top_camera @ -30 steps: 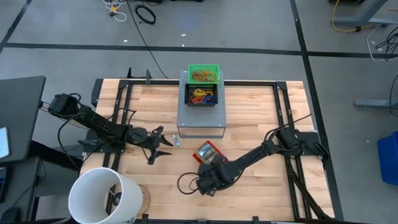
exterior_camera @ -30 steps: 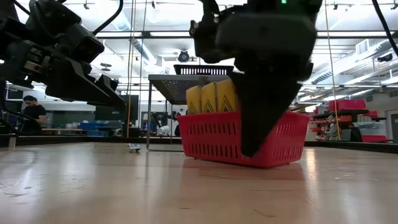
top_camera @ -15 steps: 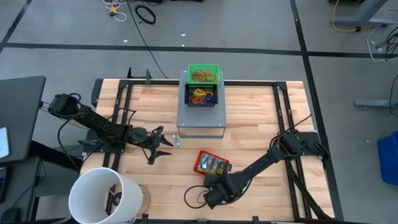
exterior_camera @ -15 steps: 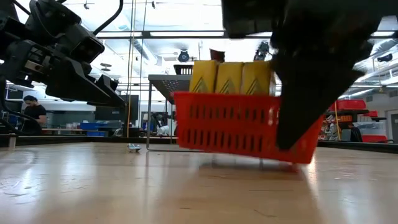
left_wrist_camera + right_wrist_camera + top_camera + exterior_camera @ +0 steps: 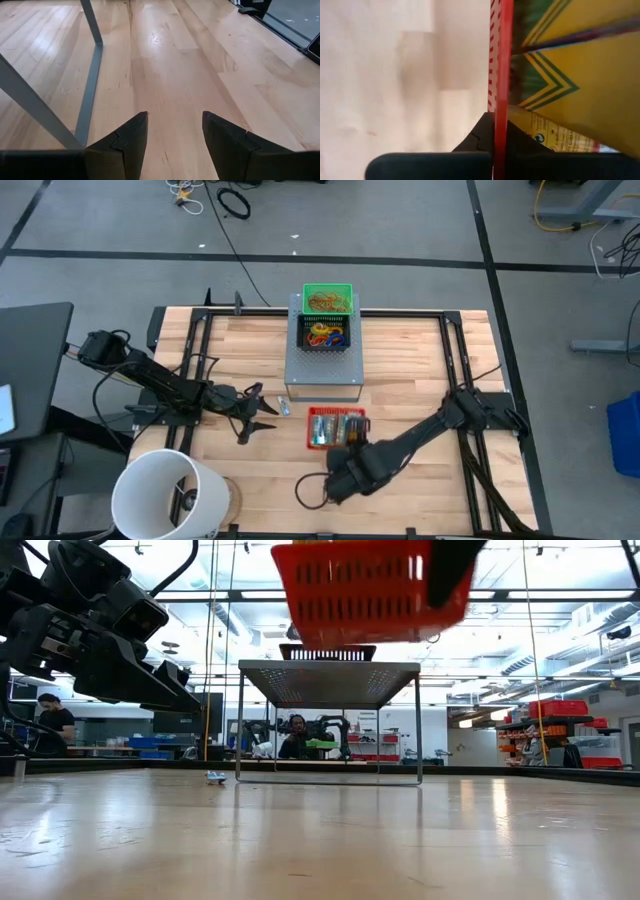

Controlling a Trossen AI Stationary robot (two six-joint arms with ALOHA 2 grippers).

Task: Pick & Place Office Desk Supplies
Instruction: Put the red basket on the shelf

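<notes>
A red slotted basket with yellow-orange printed packets standing in it hangs in the air over the table's middle. In the low view the basket is high above the wood. My right gripper is shut on the basket's near side. My left gripper waits open at the table's left, low over bare wood, with nothing between its fingers. My right gripper pinches the basket's near wall at its rim, one finger outside and the other inside beside the packets. It comes from above, slanting down from the near side. The basket is lifted clear of the table, about upright, packets still in it.
A grey perforated metal stand sits at the far middle, bearing a green basket and a black basket of coloured bands. A white bucket lies at the near left corner. A small item lies by the stand's left leg.
My right gripper has risen steeply and rolled, taking the red basket with it. The basket, tilted on the table a second ago, now hangs clear of the table, turned square to the table's edges and a little nearer the stand.
</notes>
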